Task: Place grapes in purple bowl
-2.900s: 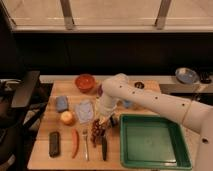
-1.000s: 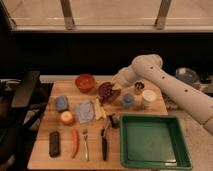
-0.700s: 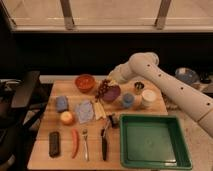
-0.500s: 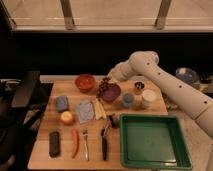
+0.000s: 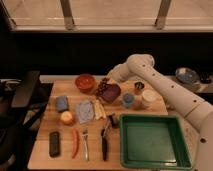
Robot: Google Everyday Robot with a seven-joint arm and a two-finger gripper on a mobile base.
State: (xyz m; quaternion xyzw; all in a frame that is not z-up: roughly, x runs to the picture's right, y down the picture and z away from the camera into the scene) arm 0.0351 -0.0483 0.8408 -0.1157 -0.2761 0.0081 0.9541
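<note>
The grapes (image 5: 102,87), a dark red-purple bunch, lie under my gripper (image 5: 106,80) on the left rim of the purple bowl (image 5: 112,93). The gripper is opening just above the top of the bunch. The bowl stands on the wooden table (image 5: 60,127) just right of the orange-red bowl (image 5: 85,82). My white arm (image 5: 150,72) reaches in from the right. The carrot (image 5: 75,142) lies near the table's front left.
A blue cup (image 5: 128,99), a white cup (image 5: 148,98) and a small dark cup (image 5: 138,86) stand right of the purple bowl. A green tray (image 5: 152,140) fills the front right. A blue sponge (image 5: 61,103), cloth (image 5: 84,111), apple (image 5: 66,117) and cutlery (image 5: 103,145) lie left.
My gripper carried the grapes from the table's front centre up and back to the purple bowl. Over the last half second it shifted slightly left and lower at the bowl's rim.
</note>
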